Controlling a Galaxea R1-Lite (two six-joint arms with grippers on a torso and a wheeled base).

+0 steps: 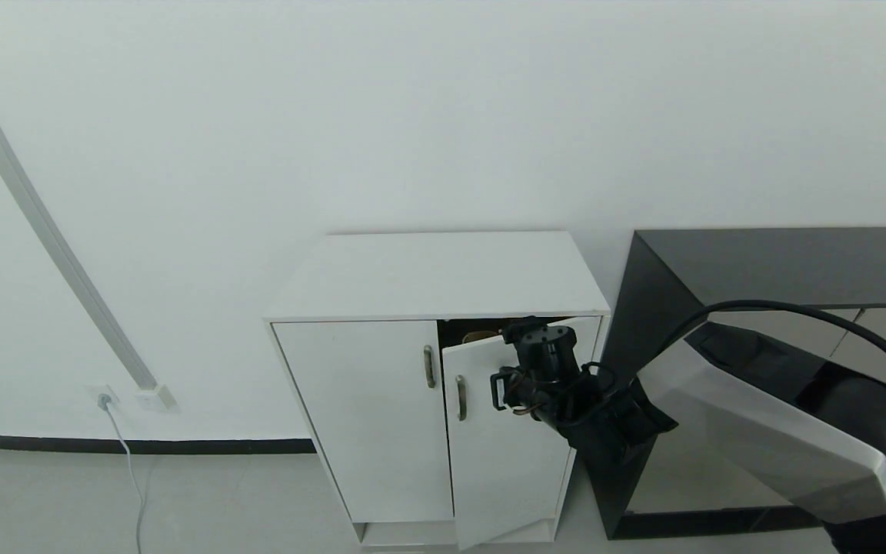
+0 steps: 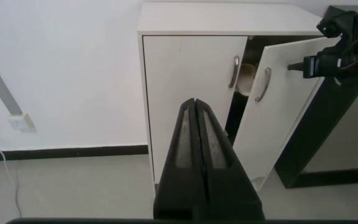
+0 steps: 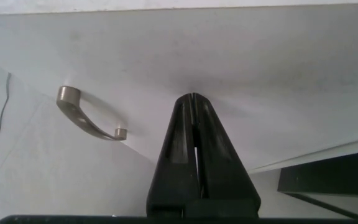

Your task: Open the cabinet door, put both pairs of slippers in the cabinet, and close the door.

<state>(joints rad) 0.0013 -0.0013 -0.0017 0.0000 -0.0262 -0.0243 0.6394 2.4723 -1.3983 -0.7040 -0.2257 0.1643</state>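
Note:
The white cabinet (image 1: 443,277) stands against the wall with its left door (image 1: 370,415) shut. Its right door (image 1: 508,454) hangs partly open, and a dark gap shows along its top and inner edge. Something tan (image 2: 247,74) lies inside; I cannot tell what it is. My right gripper (image 3: 194,96) is shut, its tip pressed flat on the right door's outer face, beside the metal handle (image 3: 89,118). From the head, the right gripper (image 1: 498,388) sits just right of that handle (image 1: 461,397). My left gripper (image 2: 194,102) is shut and holds nothing, well back from the cabinet front.
A black unit (image 1: 766,261) stands a little apart from the cabinet's right side. To the left, a wall socket (image 1: 104,398) has a grey cable (image 1: 134,477) running down to the floor. A white conduit (image 1: 43,223) slants across the wall.

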